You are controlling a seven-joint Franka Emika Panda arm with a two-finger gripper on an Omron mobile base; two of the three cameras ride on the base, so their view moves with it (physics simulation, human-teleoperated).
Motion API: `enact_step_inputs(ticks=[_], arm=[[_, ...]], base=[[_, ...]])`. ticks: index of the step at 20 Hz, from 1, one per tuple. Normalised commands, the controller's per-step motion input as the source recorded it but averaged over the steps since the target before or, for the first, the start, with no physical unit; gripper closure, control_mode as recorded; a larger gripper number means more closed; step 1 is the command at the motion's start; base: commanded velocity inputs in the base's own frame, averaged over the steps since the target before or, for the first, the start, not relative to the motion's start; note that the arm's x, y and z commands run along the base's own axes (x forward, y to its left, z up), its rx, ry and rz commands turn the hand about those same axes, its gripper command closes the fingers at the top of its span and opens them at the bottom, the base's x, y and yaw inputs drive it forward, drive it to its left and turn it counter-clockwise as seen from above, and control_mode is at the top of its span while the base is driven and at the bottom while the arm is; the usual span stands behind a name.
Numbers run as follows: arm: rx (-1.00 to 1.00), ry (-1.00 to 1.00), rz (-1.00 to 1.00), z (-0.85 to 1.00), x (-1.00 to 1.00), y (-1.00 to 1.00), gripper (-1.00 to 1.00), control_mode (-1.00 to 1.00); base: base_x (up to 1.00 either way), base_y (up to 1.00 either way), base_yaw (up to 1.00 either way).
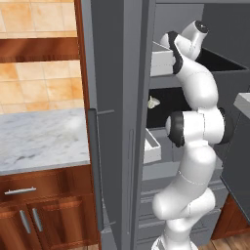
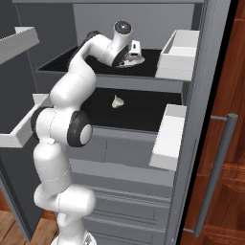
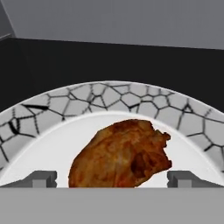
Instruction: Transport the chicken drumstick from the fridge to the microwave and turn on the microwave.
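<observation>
So we're reaching deep into the tall grey fridge (image 2: 201, 72) with our white arm, hand sitting over the upper dark shelf (image 2: 148, 64). In the hand view we're looking almost straight at the small brown lumpy chicken drumstick (image 3: 121, 154), which is lying on a white round plate with a cracked grey mosaic rim (image 3: 109, 94). Our two-finger gripper (image 3: 112, 179) is standing wide open, grey fingertips (image 3: 41, 178) sitting out on either side of the meat with nothing clamped between them. Can't really tell whether they're touching the plate.

From the right base view the plate is resting on that top shelf, just beside a white door bin (image 2: 179, 55). One shelf down, a pale whitish food lump (image 2: 117, 102) is sitting well apart from it. In the left base view, a marble countertop (image 1: 41, 139) over reddish wooden cabinets (image 1: 44, 215) is sitting left of the long grey door (image 1: 112, 122).
</observation>
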Motion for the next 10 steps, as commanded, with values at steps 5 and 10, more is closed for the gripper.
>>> enact_step_inputs(ticks=[5,10], arm=[[0.00,0.08,-0.01,-0.50,0.03,0.03,1.00,-1.00],[0.01,0.04,-0.03,-0.70,0.00,0.00,1.00,-1.00]], base=[[0.00,0.00,0.00],[0.00,0.00,0.00]])
